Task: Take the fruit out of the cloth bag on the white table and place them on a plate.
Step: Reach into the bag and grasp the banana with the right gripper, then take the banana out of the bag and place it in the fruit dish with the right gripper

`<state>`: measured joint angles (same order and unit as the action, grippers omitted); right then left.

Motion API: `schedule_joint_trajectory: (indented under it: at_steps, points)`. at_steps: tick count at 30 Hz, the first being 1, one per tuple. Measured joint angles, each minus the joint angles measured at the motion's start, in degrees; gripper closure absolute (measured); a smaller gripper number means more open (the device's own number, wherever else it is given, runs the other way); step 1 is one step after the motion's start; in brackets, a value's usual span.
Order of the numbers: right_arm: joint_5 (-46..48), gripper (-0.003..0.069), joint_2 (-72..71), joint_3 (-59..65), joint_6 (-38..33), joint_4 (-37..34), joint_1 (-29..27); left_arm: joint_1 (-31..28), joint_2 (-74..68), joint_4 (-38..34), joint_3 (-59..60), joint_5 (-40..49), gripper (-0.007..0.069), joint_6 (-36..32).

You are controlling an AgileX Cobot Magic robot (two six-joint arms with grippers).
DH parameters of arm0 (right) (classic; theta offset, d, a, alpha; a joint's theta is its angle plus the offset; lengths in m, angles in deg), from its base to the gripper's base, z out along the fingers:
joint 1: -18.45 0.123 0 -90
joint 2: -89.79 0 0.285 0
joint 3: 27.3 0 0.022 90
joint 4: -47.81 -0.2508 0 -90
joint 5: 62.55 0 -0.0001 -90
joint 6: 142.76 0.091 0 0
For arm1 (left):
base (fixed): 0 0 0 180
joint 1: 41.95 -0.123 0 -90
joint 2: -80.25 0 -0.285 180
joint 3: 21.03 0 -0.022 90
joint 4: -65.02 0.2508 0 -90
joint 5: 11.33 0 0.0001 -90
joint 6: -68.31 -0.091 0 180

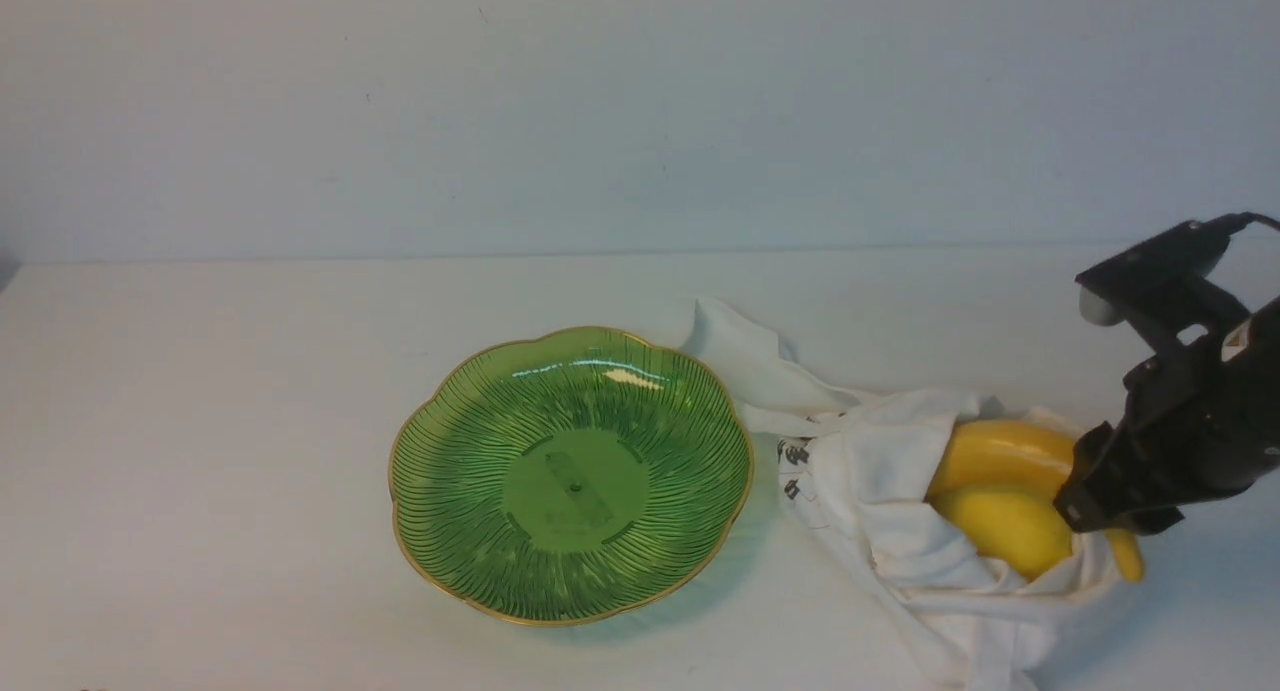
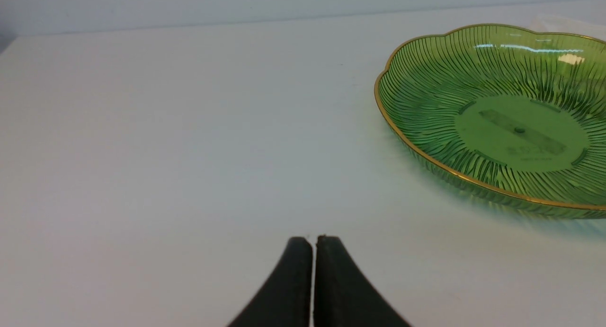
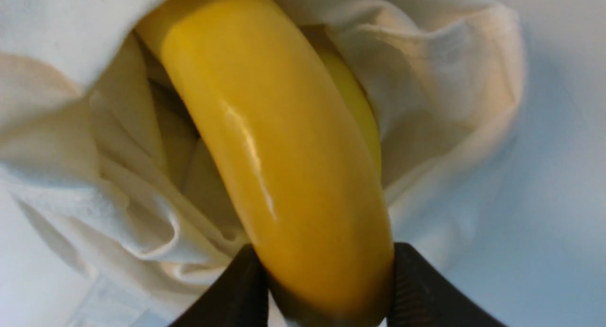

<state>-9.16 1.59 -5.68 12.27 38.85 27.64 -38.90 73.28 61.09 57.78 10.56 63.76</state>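
The white cloth bag lies on the white table to the right of the green plate, its mouth facing right. A yellow banana and a lemon show in the mouth, the lemon in front. My right gripper is at the bag's mouth. In the right wrist view its two fingers press both sides of the banana, with the lemon partly hidden behind it and the bag around them. My left gripper is shut and holds nothing, over bare table left of the plate.
The bag's strap trails back behind the plate's right edge. A plain wall rises at the table's far edge. The plate has nothing on it.
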Motion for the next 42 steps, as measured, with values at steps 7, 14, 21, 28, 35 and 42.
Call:
schedule_joint_trajectory:
  at_steps: [7, 14, 21, 28, 35, 42]
  points:
    - [14.62, 0.0363, -1.9, -5.08, 6.77, 4.71, 0.0, 0.0, 0.0, 0.0, 0.0, 0.0, 0.0632, 0.0]
    - [17.35, 0.0363, -6.04, -13.03, 17.78, 12.67, 0.0, 0.0, 0.0, 0.0, 0.0, 0.0, 0.0632, 0.0]
    - [18.08, 0.0363, -10.82, -20.41, 19.72, 5.01, 0.0, 0.0, 0.0, 0.0, 0.0, 0.0, 0.0632, 0.0]
    - [11.99, 0.0363, -5.93, -20.85, 13.2, -11.84, 7.46, 0.0, 0.0, 0.0, 0.0, 0.0, 0.0632, 0.0]
    - [-3.19, 0.0363, 12.96, -22.83, 12.62, -11.79, 22.38, 0.0, 0.0, 0.0, 0.0, 0.0, 0.0632, 0.0]
    - [-6.85, 0.0339, 26.21, -29.33, 12.86, -9.42, 26.81, 0.0, 0.0, 0.0, 0.0, 0.0, 0.0632, 0.0]
